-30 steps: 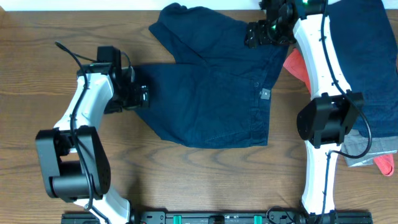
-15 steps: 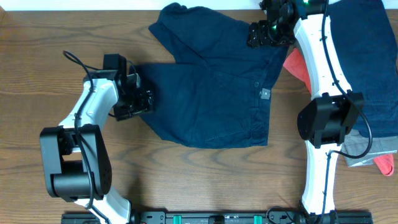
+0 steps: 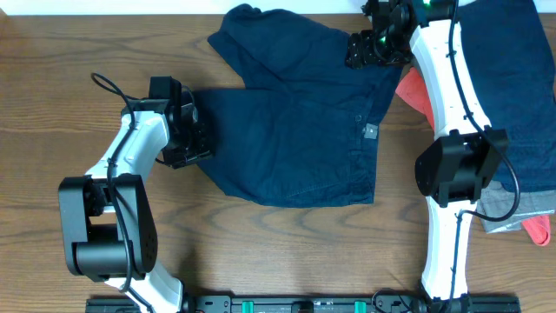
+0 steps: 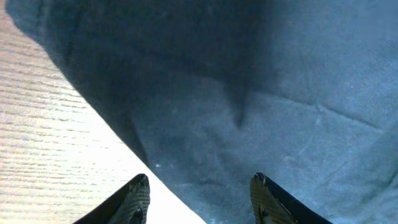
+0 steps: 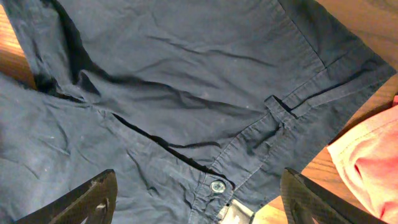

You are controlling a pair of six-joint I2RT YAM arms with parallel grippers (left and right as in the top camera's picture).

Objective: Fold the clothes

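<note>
The dark navy shorts (image 3: 295,130) lie spread flat in the middle of the table, with a small pale waist tag (image 3: 371,131). My left gripper (image 3: 198,139) sits at the hem of the left leg. In the left wrist view its jaws (image 4: 199,186) stand apart, and the hem edge of the shorts (image 4: 249,124) runs between the fingertips. My right gripper (image 3: 360,48) hovers over the far end of the waistband. Seen from the right wrist, it (image 5: 202,196) is wide open above the waist button (image 5: 217,186), holding nothing.
A pile of other clothes lies at the right: a navy piece (image 3: 512,78), a coral-red one (image 3: 413,91) beside the shorts' waist, and a grey one (image 3: 499,204) near the front. The right arm (image 3: 456,165) stretches across the pile. Bare wooden table (image 3: 52,104) lies left of the left arm.
The left gripper has slid right onto the shorts' leg hem and its jaws have narrowed. The right gripper has narrowed slightly and stayed in place.
</note>
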